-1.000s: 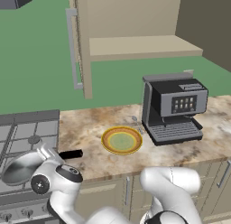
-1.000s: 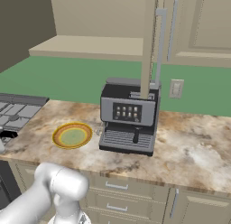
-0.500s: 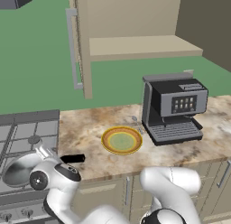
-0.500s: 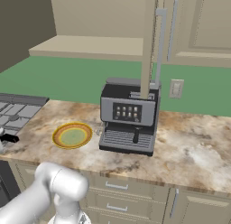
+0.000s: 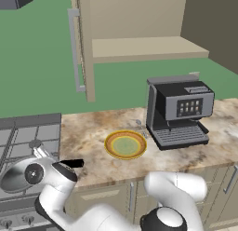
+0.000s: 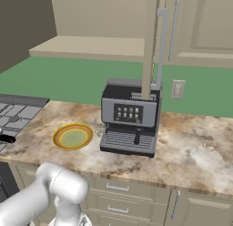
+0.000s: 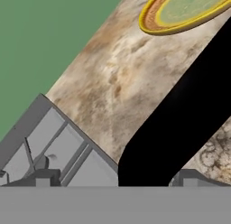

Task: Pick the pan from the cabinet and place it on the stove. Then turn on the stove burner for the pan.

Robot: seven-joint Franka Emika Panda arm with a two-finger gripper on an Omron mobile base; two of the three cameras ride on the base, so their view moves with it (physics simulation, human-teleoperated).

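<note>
**Pan down on the stove, fingers spread**

Marbled counter (image 5: 93,137) runs under a green wall, with the stove (image 5: 28,132) at its left end. On the stove's near grate sits the pan (image 5: 16,175), its black handle (image 5: 72,164) reaching out over the counter edge. In the hand view the handle (image 7: 180,128) runs as a broad black bar between the 2 fingertips (image 7: 43,179), which stand wide apart, 1 on each side, not pinching it. A plate (image 5: 125,145) lies on the counter near the handle's end, and a coffee machine (image 5: 179,111) stands to its right. Above, the cabinet (image 5: 139,25) hangs with 2 doors (image 5: 81,44) swung open.
</note>
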